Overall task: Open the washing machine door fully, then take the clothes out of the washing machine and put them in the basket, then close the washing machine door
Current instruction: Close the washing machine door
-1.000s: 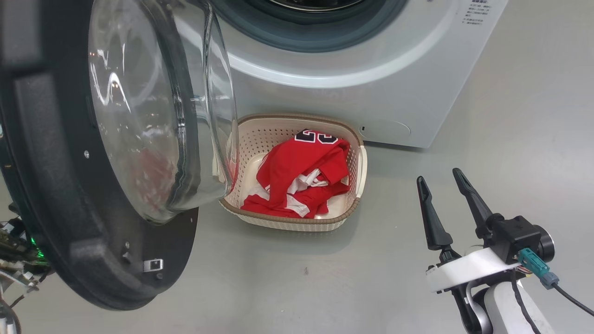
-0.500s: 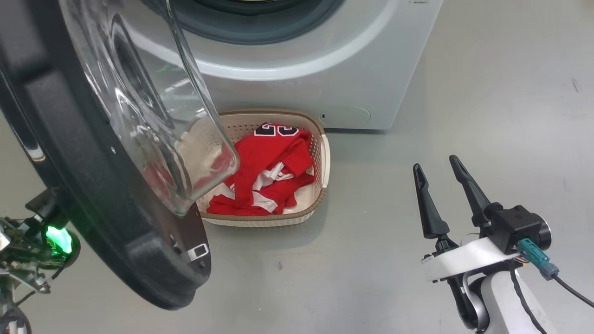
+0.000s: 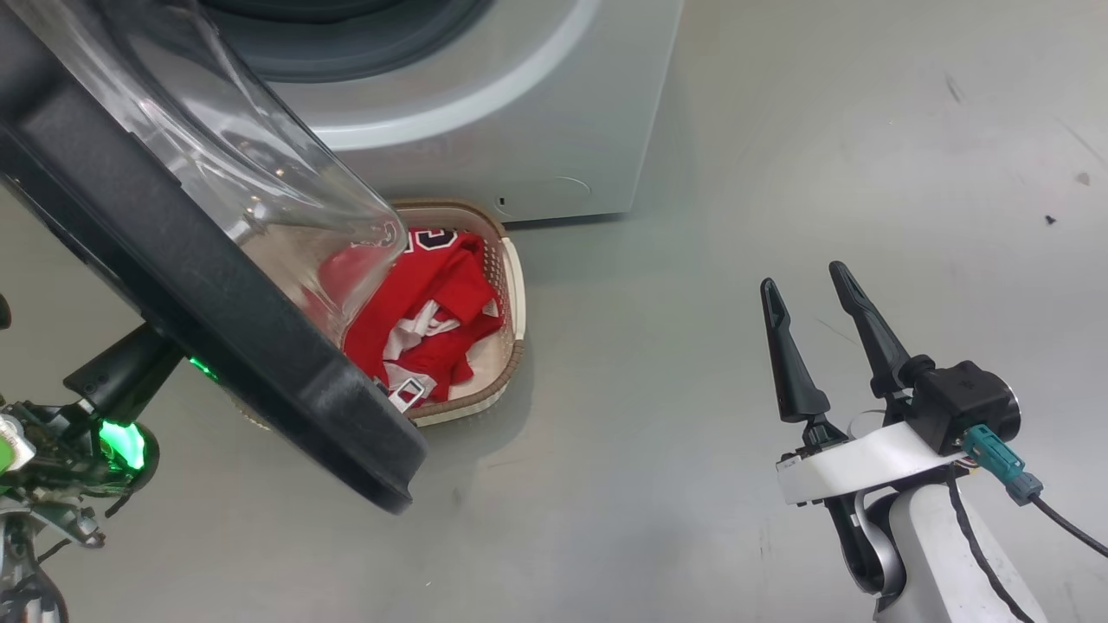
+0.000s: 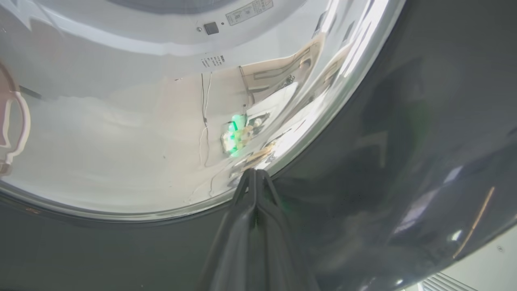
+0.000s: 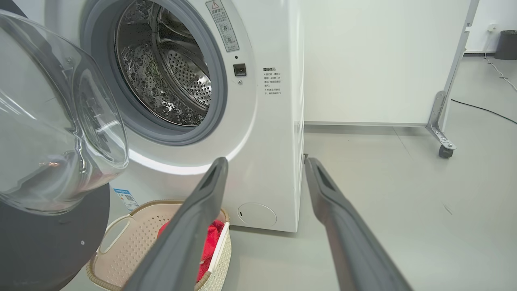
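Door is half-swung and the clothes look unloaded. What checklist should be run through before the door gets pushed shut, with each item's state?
1. Drum emptied: ok, no cloth in the part the right wrist view shows.
2. Gasket free of cloth: ok.
3. Clothes in the basket: ok, nothing hangs over the visible rim.
4. Left gripper shut, tips at the outer face of the door: ok; whether they touch it, cannot tell.
5. Right gripper open, empty, clear of the door: ok.
6. Door's lower edge clears the basket: cannot tell; they overlap in the head view.
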Motion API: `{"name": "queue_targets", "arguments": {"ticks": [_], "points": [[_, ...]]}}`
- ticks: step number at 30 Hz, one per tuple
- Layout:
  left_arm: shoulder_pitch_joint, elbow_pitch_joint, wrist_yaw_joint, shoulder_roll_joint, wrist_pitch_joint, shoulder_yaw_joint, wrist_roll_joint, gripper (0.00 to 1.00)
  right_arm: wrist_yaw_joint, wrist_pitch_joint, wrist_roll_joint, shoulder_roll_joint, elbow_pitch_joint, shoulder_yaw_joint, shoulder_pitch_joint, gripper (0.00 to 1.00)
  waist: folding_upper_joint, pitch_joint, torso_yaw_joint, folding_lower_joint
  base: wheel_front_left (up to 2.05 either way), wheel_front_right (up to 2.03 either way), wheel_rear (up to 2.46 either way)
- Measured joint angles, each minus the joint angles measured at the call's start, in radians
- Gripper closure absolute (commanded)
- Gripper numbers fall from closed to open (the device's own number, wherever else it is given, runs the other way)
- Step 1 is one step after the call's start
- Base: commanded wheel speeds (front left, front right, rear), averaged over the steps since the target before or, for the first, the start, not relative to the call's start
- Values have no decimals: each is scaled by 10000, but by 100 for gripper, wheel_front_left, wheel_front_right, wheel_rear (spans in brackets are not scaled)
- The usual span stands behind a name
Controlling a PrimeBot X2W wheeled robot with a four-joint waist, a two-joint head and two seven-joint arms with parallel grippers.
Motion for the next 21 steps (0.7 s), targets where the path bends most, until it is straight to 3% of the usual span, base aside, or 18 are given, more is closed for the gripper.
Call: {"name": "queue_targets", "arguments": {"ticks": [21], "points": [[-996, 257, 815, -71, -330, -474, 332, 100, -109, 0, 627, 63, -263, 322, -193, 0, 0, 602, -1933, 0, 0, 0, 0]]}}
